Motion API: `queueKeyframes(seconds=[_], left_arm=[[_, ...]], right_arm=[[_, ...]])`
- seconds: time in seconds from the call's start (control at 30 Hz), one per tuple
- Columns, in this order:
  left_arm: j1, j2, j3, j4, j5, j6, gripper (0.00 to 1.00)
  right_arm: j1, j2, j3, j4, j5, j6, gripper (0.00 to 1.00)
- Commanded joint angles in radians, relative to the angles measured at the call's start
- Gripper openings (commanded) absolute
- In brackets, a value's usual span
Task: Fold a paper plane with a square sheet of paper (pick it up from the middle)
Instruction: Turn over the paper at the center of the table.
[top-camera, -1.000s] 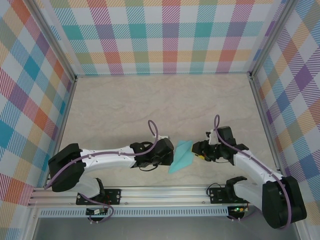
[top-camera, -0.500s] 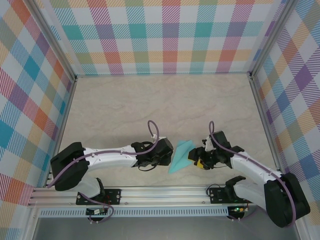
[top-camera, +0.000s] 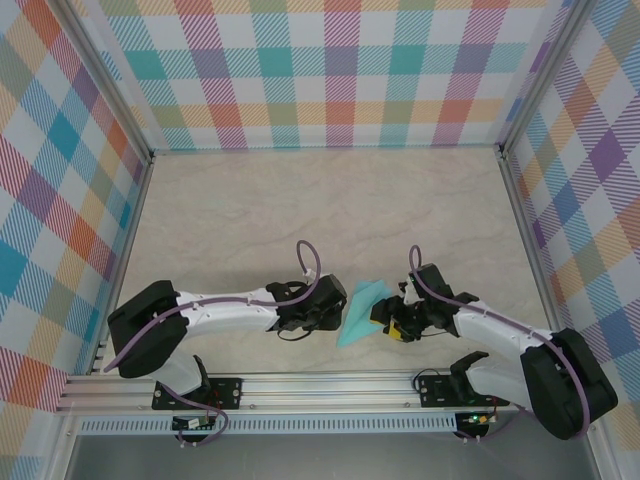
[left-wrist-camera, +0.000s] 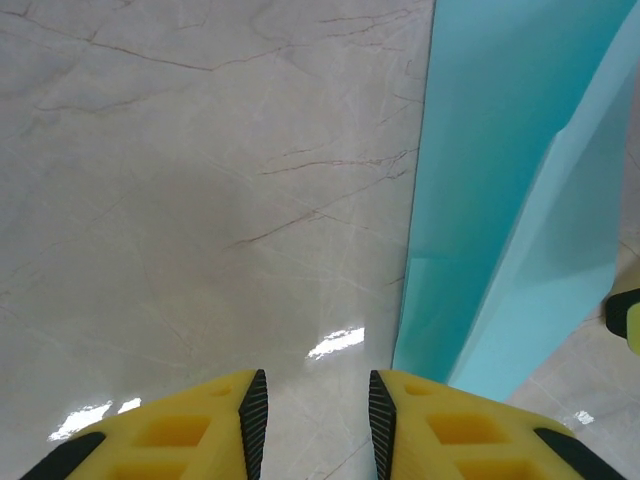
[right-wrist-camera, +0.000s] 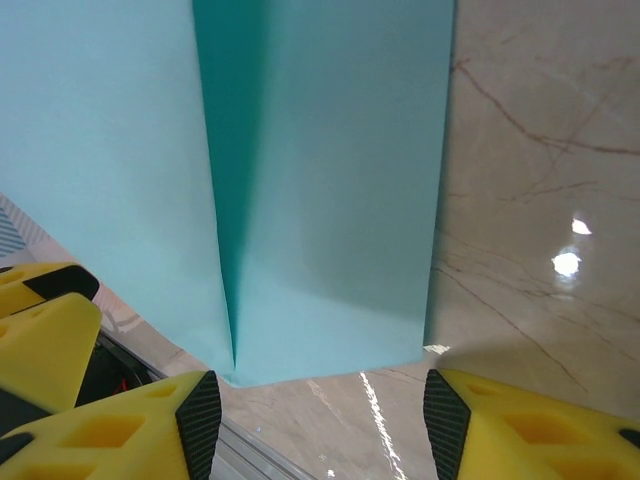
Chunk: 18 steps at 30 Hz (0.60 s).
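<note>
Nearest: aluminium rail (top-camera: 330, 385) along the counter's (top-camera: 300, 200) front edge, carrying both arm bases. Left end effector (top-camera: 336, 316) low over the counter, jaws apart, bare marble between the pads (left-wrist-camera: 255, 410), nothing gripped. Right end effector (top-camera: 386, 322) facing it, jaws spread wider, also empty. Between them, on the counter, the paper plane (top-camera: 362, 308): folded teal, centre crease clear on the right wrist cam. One end right between the right fingertips (right-wrist-camera: 200, 410), contact hard to call. Long edge just right of the left pads. Beyond: wide open counter up to the plaid walls (top-camera: 340, 70). Far end of the plane cut off in both wrist views; right edge partly covered by the right end effector from above.
</note>
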Motion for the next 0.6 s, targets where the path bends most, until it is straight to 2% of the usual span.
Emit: queueKeyframes(seconds=[0.0, 0.1, 0.47, 0.57], left_arm=[[0.014, 0.021, 0.029, 0.009, 0.021, -0.009, 0.35], [0.018, 0.022, 0.030, 0.006, 0.023, -0.015, 0.35], [0.022, 0.048, 0.038, 0.022, 0.078, -0.004, 0.38], [0.022, 0.051, 0.037, 0.069, 0.089, -0.001, 0.38]], right_arm=[[0.009, 0.017, -0.005, 0.042, -0.009, 0.013, 0.58], [0.010, 0.058, 0.013, 0.062, -0.013, 0.006, 0.55], [0.012, 0.091, 0.018, 0.151, -0.010, 0.040, 0.55], [0.013, 0.125, 0.029, 0.175, -0.018, 0.046, 0.54]])
